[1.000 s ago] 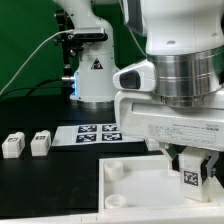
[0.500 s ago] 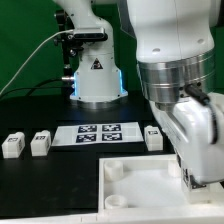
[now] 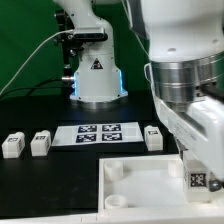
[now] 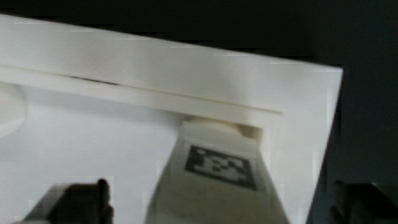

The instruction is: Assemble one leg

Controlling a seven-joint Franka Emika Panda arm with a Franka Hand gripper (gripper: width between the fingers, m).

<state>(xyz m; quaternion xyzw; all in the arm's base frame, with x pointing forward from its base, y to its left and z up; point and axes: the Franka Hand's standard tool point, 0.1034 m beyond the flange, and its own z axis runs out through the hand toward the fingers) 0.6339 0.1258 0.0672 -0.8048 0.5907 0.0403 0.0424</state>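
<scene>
Black table (image 3: 40, 175), white panel (image 3: 150, 180), claw (image 4: 192, 200) open around leg (image 4: 217, 165) at panel's edge

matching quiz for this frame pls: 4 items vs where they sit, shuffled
Column 1
1. leftmost leg
2. marker board
3. leg in wrist view
4. panel

Column 2
A. flat on the table, with loose legs on either side
B. exterior view's far left, on the table
C. foreground of the exterior view, sockets at its corners
D. at the panel's edge, on the exterior view's right

Pairs: 1-B, 2-A, 3-D, 4-C
</scene>
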